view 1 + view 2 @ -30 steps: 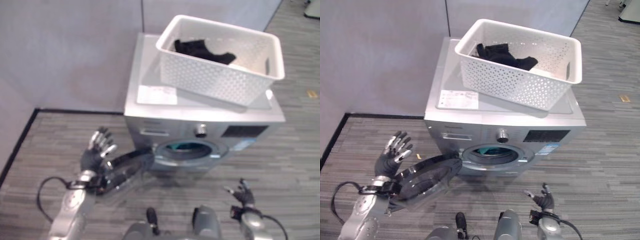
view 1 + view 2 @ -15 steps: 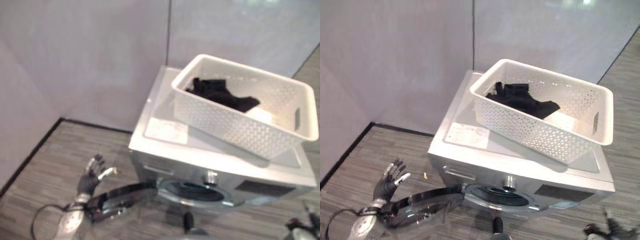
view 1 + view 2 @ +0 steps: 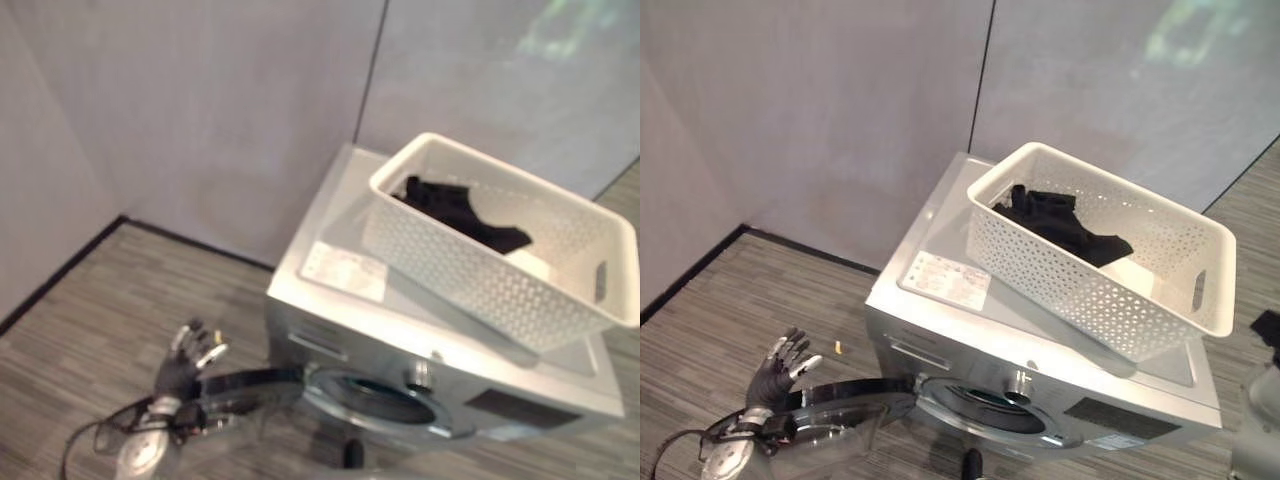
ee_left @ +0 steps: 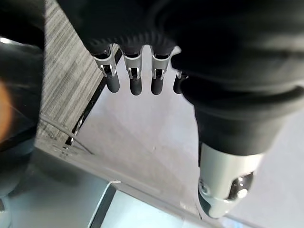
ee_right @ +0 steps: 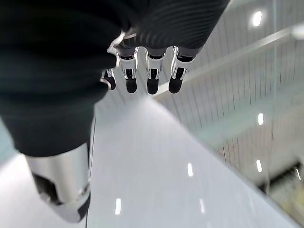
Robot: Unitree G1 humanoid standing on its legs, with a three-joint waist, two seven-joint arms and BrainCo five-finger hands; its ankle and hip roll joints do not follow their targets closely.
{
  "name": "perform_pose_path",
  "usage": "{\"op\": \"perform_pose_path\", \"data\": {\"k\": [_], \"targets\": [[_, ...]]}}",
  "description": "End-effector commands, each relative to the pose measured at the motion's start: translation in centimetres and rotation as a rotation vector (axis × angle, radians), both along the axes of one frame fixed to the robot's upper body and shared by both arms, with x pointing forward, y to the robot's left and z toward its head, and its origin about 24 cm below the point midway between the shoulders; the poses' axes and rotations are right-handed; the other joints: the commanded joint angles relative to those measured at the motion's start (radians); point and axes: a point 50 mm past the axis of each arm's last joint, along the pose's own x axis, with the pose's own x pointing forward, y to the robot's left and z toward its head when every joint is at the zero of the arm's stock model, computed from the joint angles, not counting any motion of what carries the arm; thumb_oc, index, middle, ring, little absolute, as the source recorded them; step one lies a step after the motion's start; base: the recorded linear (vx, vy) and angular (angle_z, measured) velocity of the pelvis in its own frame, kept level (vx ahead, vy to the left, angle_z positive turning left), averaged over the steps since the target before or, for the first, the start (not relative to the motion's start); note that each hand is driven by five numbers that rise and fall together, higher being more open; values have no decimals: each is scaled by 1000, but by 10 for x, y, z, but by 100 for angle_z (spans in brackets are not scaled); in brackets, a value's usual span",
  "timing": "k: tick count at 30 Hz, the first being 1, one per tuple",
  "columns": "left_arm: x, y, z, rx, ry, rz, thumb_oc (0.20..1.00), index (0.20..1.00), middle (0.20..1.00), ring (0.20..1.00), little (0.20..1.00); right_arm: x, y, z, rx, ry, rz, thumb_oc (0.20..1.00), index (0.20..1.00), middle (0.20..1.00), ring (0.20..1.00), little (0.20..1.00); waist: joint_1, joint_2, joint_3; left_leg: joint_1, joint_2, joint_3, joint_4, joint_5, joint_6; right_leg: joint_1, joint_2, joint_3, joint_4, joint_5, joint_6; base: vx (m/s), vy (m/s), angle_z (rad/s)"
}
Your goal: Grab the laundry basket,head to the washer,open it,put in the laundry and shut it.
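The white laundry basket point(image 3: 1110, 265), dark laundry point(image 3: 1060, 225) inside, sits askew atop the washer point(image 3: 1040, 380), its right end overhanging the top's edge. At lower left, the washer door point(image 3: 845, 405) hangs open over bare floor point(image 3: 730, 310), the left robot hand point(image 3: 775, 368) beside it with fingers spread, grasping nothing. The right robot hand point(image 5: 142, 71) is likewise released.

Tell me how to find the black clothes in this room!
Look for the silver washing machine standing against the grey wall, its round door swung open. On its top sits a white basket full of little holes. The black clothes lie inside at the end nearer the wall, the only dark thing in that pale basket.
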Motion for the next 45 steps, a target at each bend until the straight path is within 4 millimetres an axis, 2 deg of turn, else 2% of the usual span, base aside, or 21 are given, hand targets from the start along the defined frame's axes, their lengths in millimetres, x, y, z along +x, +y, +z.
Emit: {"op": "perform_pose_path", "data": {"k": [1,3,4,6,10,12,14,15,22,25,27,32,37,45], "targets": [[17,4,27,79,-119,-100,1000,1000,1000,1000,1000,8,-25,5,54,197,23,1000,1000,1000,1000,1000,-1,14,1,-47,13,49,10,30,46,31,-48,-6,46,-64,103,-12,-5,5],[15,3,27,78,-110,-107,1000,1000,1000,1000,1000,6,-31,3,79,249,31,1000,1000,1000,1000,1000,-2,10,1,-48,14,49,10,32,44,32,-48,-7,46,-65,103,0,0,0],[13,5,27,80,-100,-124,1000,1000,1000,1000,1000,5,-40,-2,109,402,44,1000,1000,1000,1000,1000,-7,-4,5,-49,19,52,10,32,39,31,-47,-11,44,-66,103,0,0,0],[10,4,26,68,-89,-147,1000,1000,1000,1000,1000,1,-50,-1,134,527,49,1000,1000,1000,1000,1000,-8,-11,2,-48,22,54,10,32,34,34,-44,-14,40,-67,102,5,-8,2],[5,2,26,44,-80,-173,1000,1000,1000,1000,1000,4,-64,14,94,681,8,1000,1000,1000,1000,1000,-7,-22,6,-43,32,65,10,31,28,34,-38,-6,38,-67,103,9,-5,-5],[5,2,26,40,-79,-176,1000,1000,1000,1000,1000,7,-66,17,88,692,2,1000,1000,1000,1000,1000,-5,-23,6,-41,33,69,10,30,27,35,-37,-5,37,-69,102,9,-6,-9],[6,-3,24,22,-76,-193,1000,1000,1000,1000,1000,20,-64,21,79,715,27,1000,1000,1000,1000,1000,3,-28,6,-35,41,77,10,28,24,38,-31,1,34,-73,100,28,-15,-8],[8,-7,22,8,-75,-203,1000,1000,1000,1000,1000,33,-60,25,61,706,56,1000,1000,1000,1000,1000,11,-31,7,-30,44,81,10,25,23,42,-26,5,29,-74,98,0,0,0],[12,-14,22,-19,-75,-226,1000,1000,1000,1000,1000,63,-47,37,28,668,130,1000,1000,1000,1000,1000,42,-43,10,-30,52,78,10,23,18,52,-19,1,18,-82,94,9,-10,-8],[13,-14,21,-23,-74,-222,1000,1000,1000,1000,1000,68,-44,36,29,662,141,1000,1000,1000,1000,1000,41,-44,12,-31,54,75,10,24,17,53,-18,-1,17,-84,92,5,-4,1],[14,-18,21,-26,-72,-238,1000,1000,1000,1000,1000,79,-39,34,33,663,163,1000,1000,1000,1000,1000,58,-42,15,-35,56,65,10,26,14,59,-17,-8,15,-91,89,31,-20,7],[14,-17,22,-28,-74,-234,1000,1000,1000,1000,1000,95,-39,25,72,698,176,1000,1000,1000,1000,1000,68,-40,20,-40,61,50,10,31,9,65,-18,-25,15,-99,85,15,-19,14],[14,-17,21,-32,-64,-229,1000,1000,1000,1000,1000,105,-38,22,87,712,180,1000,1000,1000,1000,1000,74,-38,27,-48,64,38,10,37,5,67,-19,-37,16,-105,80,9,-18,9],[16,-22,21,-43,-64,-251,1000,1000,1000,1000,1000,120,-24,22,88,733,258,1000,1000,1000,1000,1000,87,-43,39,-68,76,18,10,47,-5,69,-13,-57,12,-118,73,5,-29,7]]}}
